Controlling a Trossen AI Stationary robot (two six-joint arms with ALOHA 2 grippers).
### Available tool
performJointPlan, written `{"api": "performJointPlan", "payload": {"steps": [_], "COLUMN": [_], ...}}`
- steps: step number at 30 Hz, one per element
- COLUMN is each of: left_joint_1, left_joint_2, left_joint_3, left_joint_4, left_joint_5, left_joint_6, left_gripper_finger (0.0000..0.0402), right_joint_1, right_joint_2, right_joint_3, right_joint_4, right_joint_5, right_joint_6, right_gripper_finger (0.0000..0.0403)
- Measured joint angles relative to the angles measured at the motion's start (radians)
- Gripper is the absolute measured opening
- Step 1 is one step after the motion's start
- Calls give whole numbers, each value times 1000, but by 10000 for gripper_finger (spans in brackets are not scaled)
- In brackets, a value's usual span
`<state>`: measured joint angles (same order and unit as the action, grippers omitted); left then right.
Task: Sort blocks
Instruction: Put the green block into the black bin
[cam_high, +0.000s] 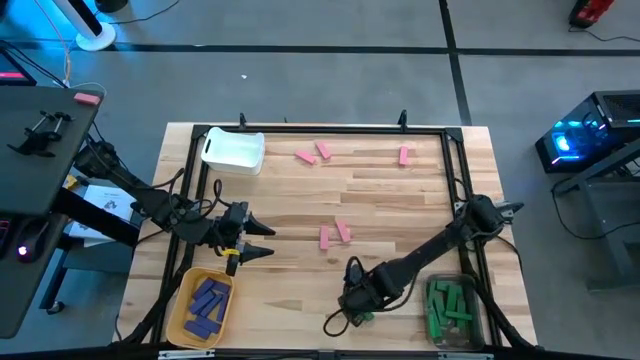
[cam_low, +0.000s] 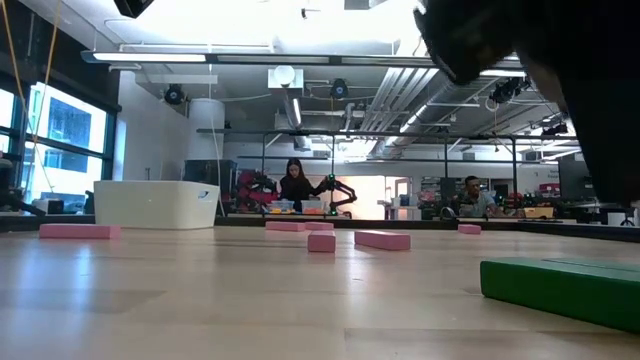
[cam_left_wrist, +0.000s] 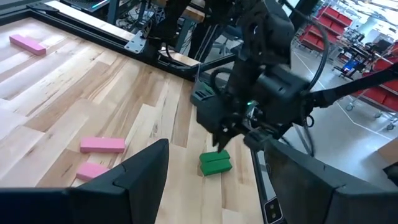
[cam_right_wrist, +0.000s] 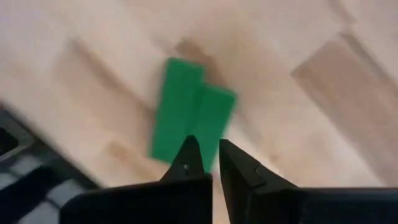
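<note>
- The right gripper (cam_right_wrist: 208, 155) is hovering low over the table with its fingers nearly closed, a narrow gap showing between the tips, and it is gripping nothing.
- Two green blocks (cam_right_wrist: 189, 115) are lying flat side by side, touching each other, just ahead of and below those fingertips; the left wrist view shows the same pair (cam_left_wrist: 215, 163) directly under that gripper.
- The left gripper (cam_high: 255, 238) is waiting with its fingers spread wide and empty, just beyond the yellow bin (cam_high: 178, 295).
- Purple blocks (cam_high: 207, 303) are already lying in the yellow bin, beside the left fingers.
- Green blocks (cam_high: 447, 308) are already lying in the clear bin (cam_high: 478, 325), beside the right arm.
- Six pink blocks (cam_high: 334, 233) are still lying loose on the table (cam_high: 400, 210), well apart from both grippers; the white bin (cam_high: 233, 150) appears empty.
- Judgement: the purple sorting appears finished, the green nearly so, and the pink not yet begun.
</note>
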<state>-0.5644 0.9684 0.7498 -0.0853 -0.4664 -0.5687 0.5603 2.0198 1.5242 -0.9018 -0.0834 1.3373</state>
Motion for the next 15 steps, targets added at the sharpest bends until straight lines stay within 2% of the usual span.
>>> {"api": "performJointPlan", "payload": {"steps": [15], "left_joint_1": [1], "left_joint_2": [0], "left_joint_3": [0], "left_joint_4": [-2], "left_joint_5": [-12], "left_joint_6": [-4], "left_gripper_finger": [248], "right_joint_1": [7], "right_joint_2": [51], "right_joint_3": [-1], "right_joint_4": [19], "right_joint_5": [-10], "right_joint_6": [1], "right_gripper_finger": [0]}}
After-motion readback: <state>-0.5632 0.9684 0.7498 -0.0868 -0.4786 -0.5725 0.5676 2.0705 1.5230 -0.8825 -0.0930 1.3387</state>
